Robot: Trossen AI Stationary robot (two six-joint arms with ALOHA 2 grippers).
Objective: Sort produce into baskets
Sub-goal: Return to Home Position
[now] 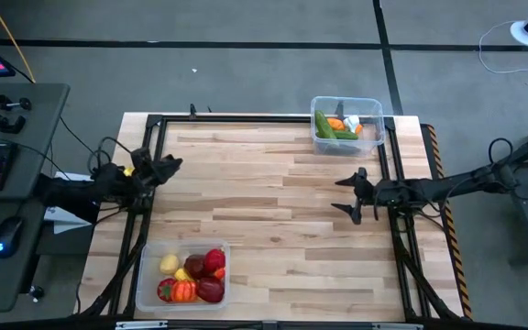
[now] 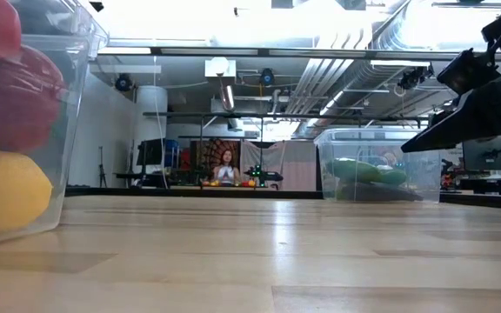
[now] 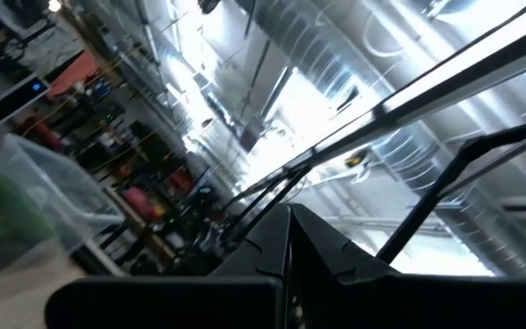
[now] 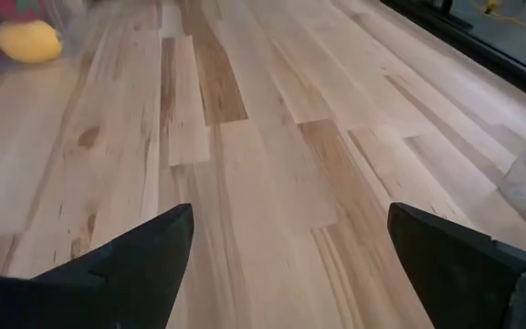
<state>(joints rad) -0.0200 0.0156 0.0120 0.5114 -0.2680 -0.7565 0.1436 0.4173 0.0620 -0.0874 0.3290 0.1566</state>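
right gripper (image 4: pixel 290 219): its two dark fingers (image 4: pixel 135 265) fill the foreground of the right wrist view, spread wide with nothing between them. under them only the light wooden plank surface (image 1: pixel 273 220). the high view puts this gripper over the surface's right side.

left gripper (image 1: pixel 161 169): at the surface's left edge, aimed up toward the ceiling ducts (image 3: pixel 354 55). in its wrist view the fingers (image 3: pixel 336 265) meet along a thin seam, so i read them as pressed together, holding nothing.

progress: the high view shows no loose produce on the surface.
- clear rectangular plastic tub (image 1: pixel 145 275), near left corner: red, yellow and orange pieces.
- second clear plastic tub (image 1: pixel 377 103), far right edge: green cucumbers (image 1: pixel 330 128), one orange piece, one white piece.

judgement: sorting looks done. what remains is parking both arms.

unclear:
- small yellow spot (image 1: pixel 128 170) beside the left arm: produce or part of the rig, cannot tell.
- pieces in the near tub overlap, so no count is possible.
- the low view cuts that tub off at the frame edge, and the far tub's contents read only as a green blur.
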